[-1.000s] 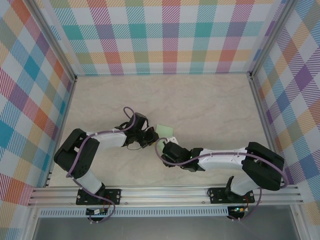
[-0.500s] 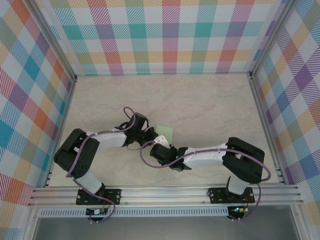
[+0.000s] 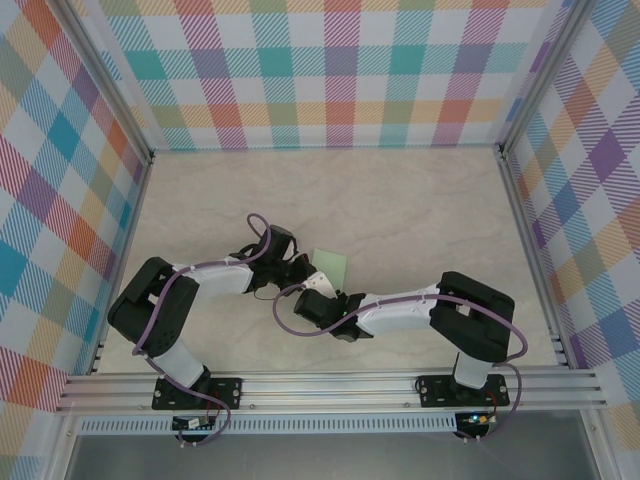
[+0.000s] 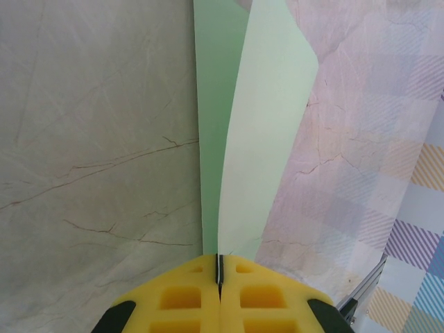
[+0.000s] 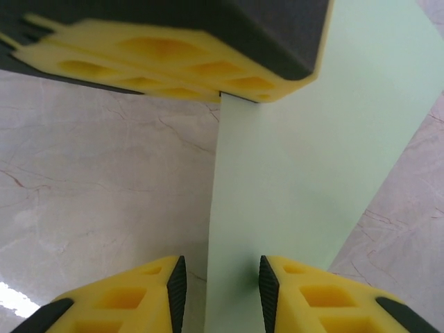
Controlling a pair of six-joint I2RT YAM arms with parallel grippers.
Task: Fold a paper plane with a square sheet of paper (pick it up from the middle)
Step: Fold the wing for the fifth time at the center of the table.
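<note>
the left gripper (image 4: 219,267), clamped tight, holds the folded square sheet of paper (image 4: 263,139) low over the table (image 4: 90,139). the right gripper (image 5: 216,281) straddles its edge, jaws apart, gripping nothing. likely mid-fold; next, a pinch there.

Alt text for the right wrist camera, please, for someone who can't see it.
A pale green sheet of paper runs up from between the parted yellow fingers of the right gripper at the bottom to the left gripper at the top, which pinches its edge. A pale marbled table lies behind.
</note>
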